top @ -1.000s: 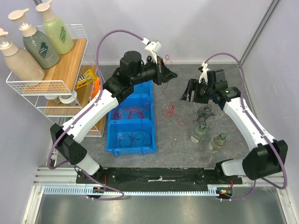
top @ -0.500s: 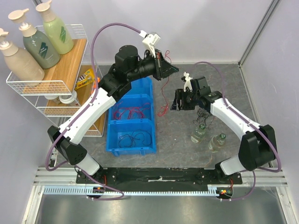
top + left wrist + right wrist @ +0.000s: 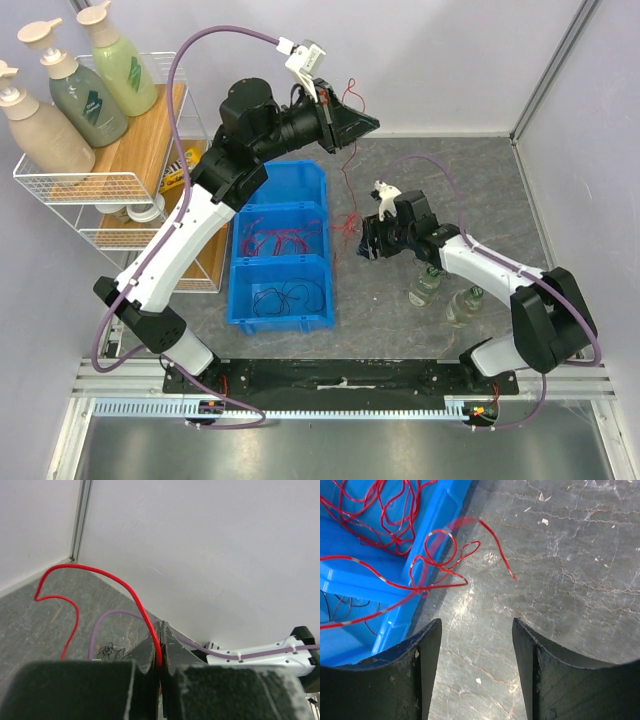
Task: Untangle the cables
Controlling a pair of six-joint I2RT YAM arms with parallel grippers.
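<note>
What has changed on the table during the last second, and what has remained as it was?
The left hand, shut on a red cable, rose, pulling the cable up. The right hand, open, swung left and stands close to the cable's hanging end. Nothing was taken hold of or let go. The blue bin and the bottles stayed where they were.

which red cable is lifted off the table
The red cable pinched in the left gripper, dangling beside the blue bin. The other red cables lie loose inside the bin.
</note>
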